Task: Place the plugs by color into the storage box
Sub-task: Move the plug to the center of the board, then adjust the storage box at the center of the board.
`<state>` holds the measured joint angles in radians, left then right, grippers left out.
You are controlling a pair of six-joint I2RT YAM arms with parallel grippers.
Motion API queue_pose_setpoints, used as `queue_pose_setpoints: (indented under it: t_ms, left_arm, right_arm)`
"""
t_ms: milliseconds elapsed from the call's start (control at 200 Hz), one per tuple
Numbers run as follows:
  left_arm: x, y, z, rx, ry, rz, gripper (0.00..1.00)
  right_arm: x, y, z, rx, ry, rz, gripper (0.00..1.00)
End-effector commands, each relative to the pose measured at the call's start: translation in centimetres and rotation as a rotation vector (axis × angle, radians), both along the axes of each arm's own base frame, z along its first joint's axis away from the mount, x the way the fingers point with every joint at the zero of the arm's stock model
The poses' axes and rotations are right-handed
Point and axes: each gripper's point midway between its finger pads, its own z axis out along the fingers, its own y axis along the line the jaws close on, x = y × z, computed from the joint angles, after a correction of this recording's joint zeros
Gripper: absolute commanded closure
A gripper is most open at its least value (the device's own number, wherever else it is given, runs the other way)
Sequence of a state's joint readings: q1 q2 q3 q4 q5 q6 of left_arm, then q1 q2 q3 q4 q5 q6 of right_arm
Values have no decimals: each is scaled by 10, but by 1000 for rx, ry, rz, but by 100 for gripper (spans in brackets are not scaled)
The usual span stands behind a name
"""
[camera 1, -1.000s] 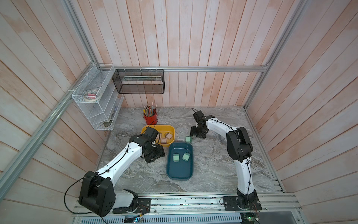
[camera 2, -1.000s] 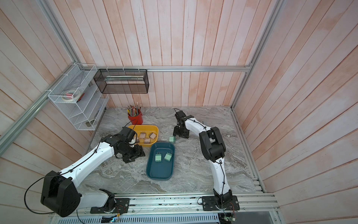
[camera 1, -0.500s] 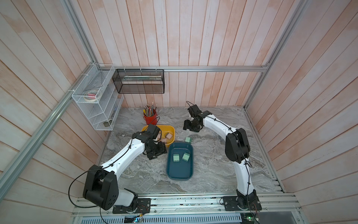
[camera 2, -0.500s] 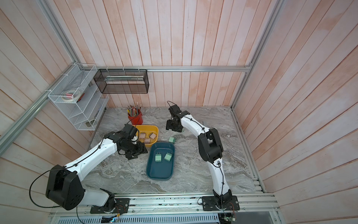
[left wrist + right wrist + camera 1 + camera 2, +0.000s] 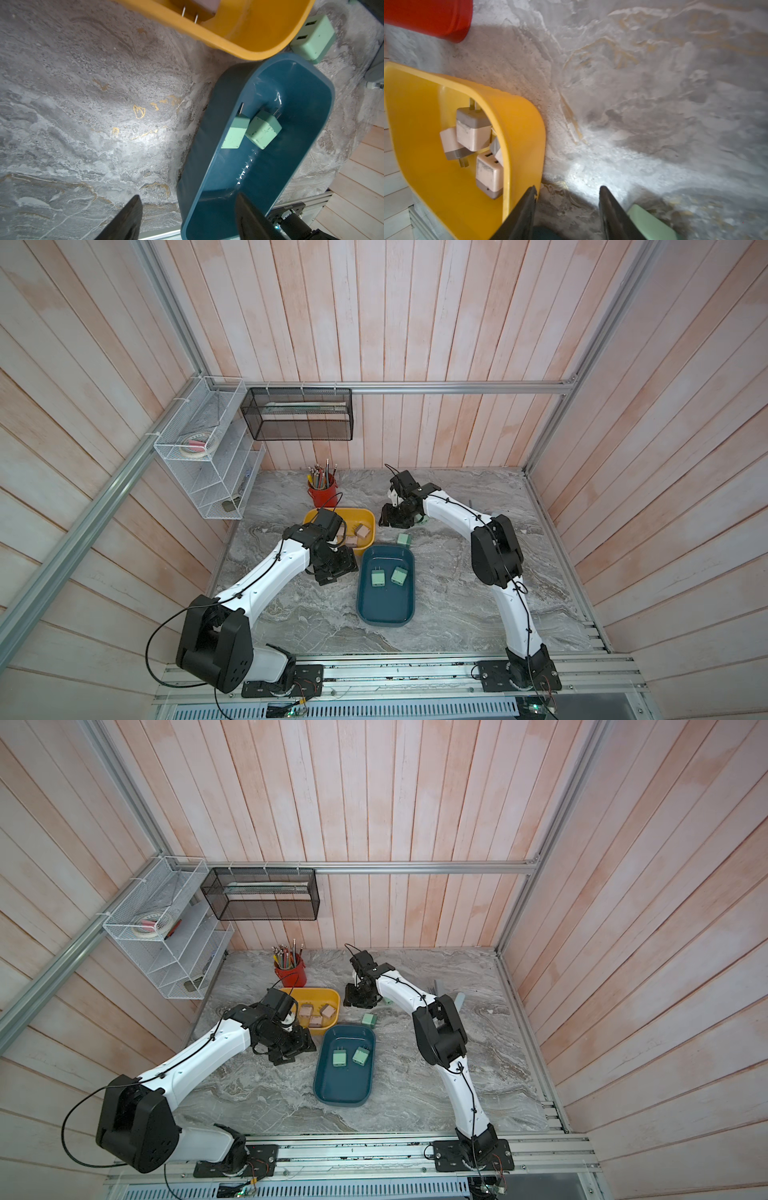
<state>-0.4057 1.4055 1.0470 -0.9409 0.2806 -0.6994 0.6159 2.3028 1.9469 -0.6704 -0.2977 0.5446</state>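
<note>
1. The right end effector has swung across behind the loose mint plug toward the far corner of the yellow tray. The left arm has barely shifted. No plug has changed place, so sorting stands where it was.
2. In both top views, two mint plugs lie in the blue tray and pinkish-tan plugs lie in the yellow tray. The loose mint plug sits on the counter just beyond the blue tray's far rim. Another mint plug shows just beside the right end effector. The counter beyond the right arm is open, while the red pencil cup crowds the back.
3. In the left wrist view, the left end effector is spread and empty, with one finger over the blue tray's near end. The trays almost touch at their corners, and the loose mint plug sits by that junction.
4. In the right wrist view, the right end effector has its fingers apart over bare counter and pinches nothing. The second mint plug lies outside one finger, and the yellow tray's wall is close to the other. It probably needs re-centring before closing.
</note>
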Motion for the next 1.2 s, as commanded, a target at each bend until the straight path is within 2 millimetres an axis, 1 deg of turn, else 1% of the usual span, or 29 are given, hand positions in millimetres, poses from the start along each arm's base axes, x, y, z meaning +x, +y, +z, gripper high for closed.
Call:
queue_pose_setpoints:
  t_ms: [0,235,330,410,485,615,665,725,900,1055,1130,1195]
  left_arm:
    - [3,-2,2,-18,-22,3,27]
    - [4,-6,-2,-34,-16,0,27]
    - [6,-8,-3,-39,-13,-3,27]
    - [9,-10,-3,-47,-15,-3,27]
    - [11,-11,-3,-51,-16,-5,27]
    - [13,-13,-5,-54,-13,-6,27]
    - [13,-14,-6,-55,-12,-7,27]
    - [15,-14,-5,-59,-15,-6,27]
    - [14,-15,-6,-64,-12,-7,27]
    - [8,-11,-8,-51,-7,-7,27]
    - [4,-9,-9,-52,-2,-5,27]
    - [2,-8,-10,-49,2,-6,27]
  right_arm:
    - [-13,-4,-10,4,42,20,50]
    - [-43,-33,-29,-44,100,-4,51]
    - [-52,-49,-31,-58,107,-24,51]
    - [-56,-64,-29,-60,103,-50,51]
    - [-56,-72,-18,-45,83,-63,51]
    - [-50,-71,18,-6,-6,-46,49]
    - [-48,-74,28,-21,-26,-50,47]
    - [-45,-82,34,-50,-36,-71,44]
    - [-42,-111,28,-86,-3,-175,38]
    - [-31,-120,20,-85,-9,-169,34]
    - [-21,-122,17,-90,-10,-155,33]
    - [-13,-120,16,-83,-11,-139,33]
